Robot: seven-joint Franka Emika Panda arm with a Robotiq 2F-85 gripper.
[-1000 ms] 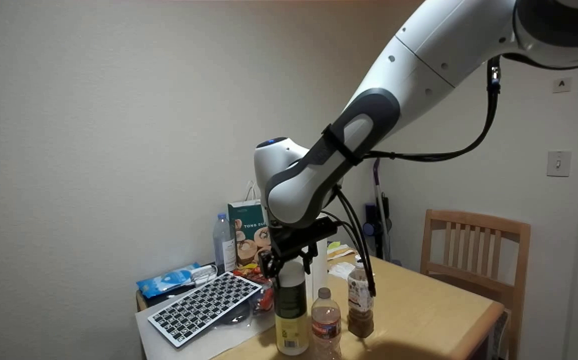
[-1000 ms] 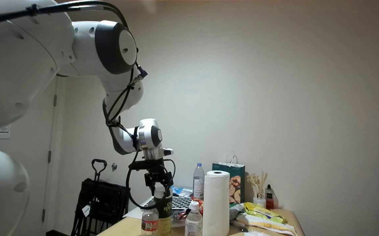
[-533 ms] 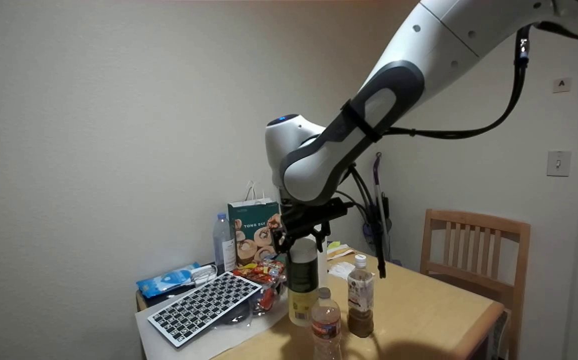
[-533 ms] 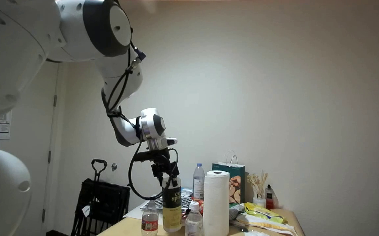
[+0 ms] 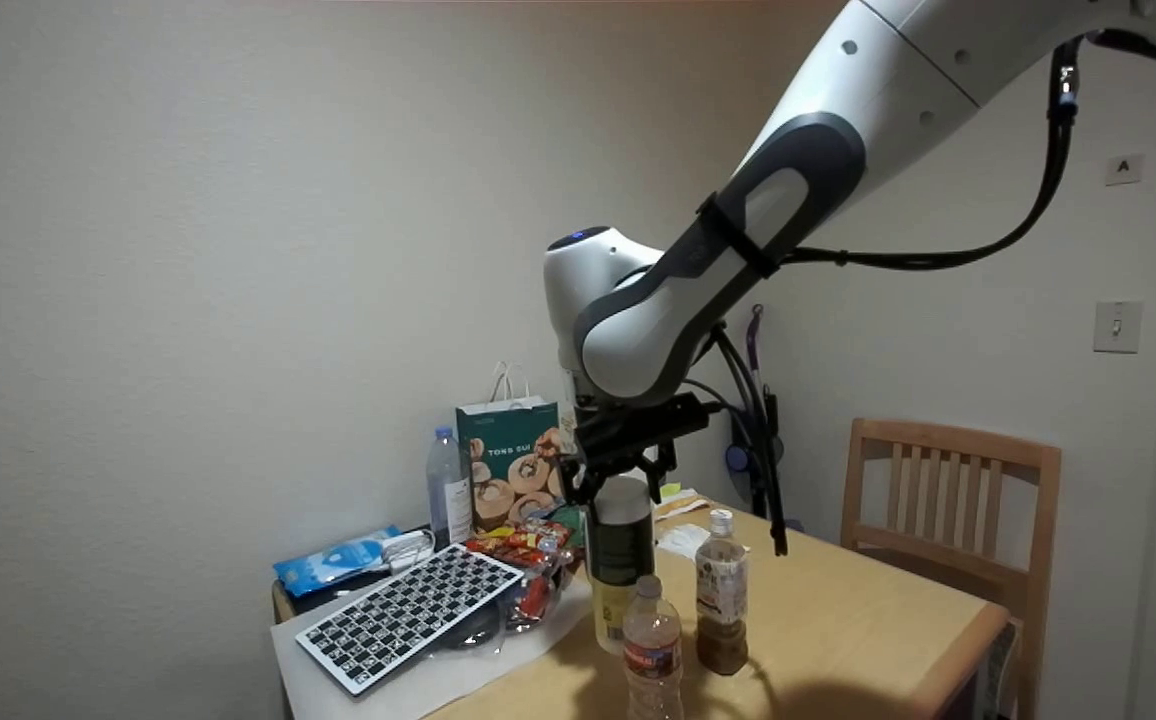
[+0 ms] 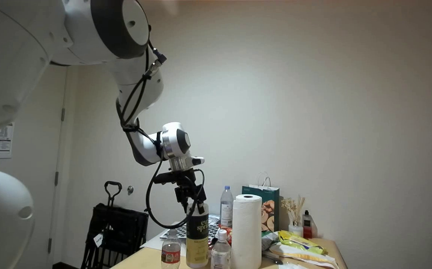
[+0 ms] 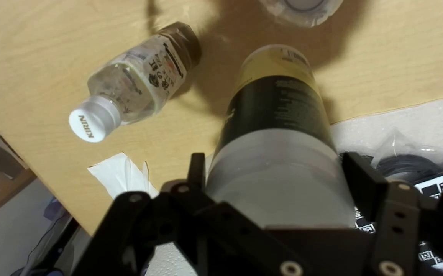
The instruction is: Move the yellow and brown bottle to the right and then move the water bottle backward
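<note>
The yellow and brown bottle, wide with a whitish top, dark band and yellow lower part, shows in both exterior views and in the wrist view. My gripper has its fingers against both sides of the bottle's whitish top. The bottle is about upright; whether its base touches the table I cannot tell. The water bottle, clear with a reddish label, stands close beside it in both exterior views, partly hiding its base in one. Its top shows at the wrist view's upper edge.
A slim bottle with brown liquid stands close by. A paper towel roll is beside it. A checkered board and red snack packets lie on the table. A green bag stands behind.
My gripper and the yellow and brown bottle have moved together, rightward in both exterior views and higher in the picture than a second ago. The water bottle and slim brown bottle have not moved.
</note>
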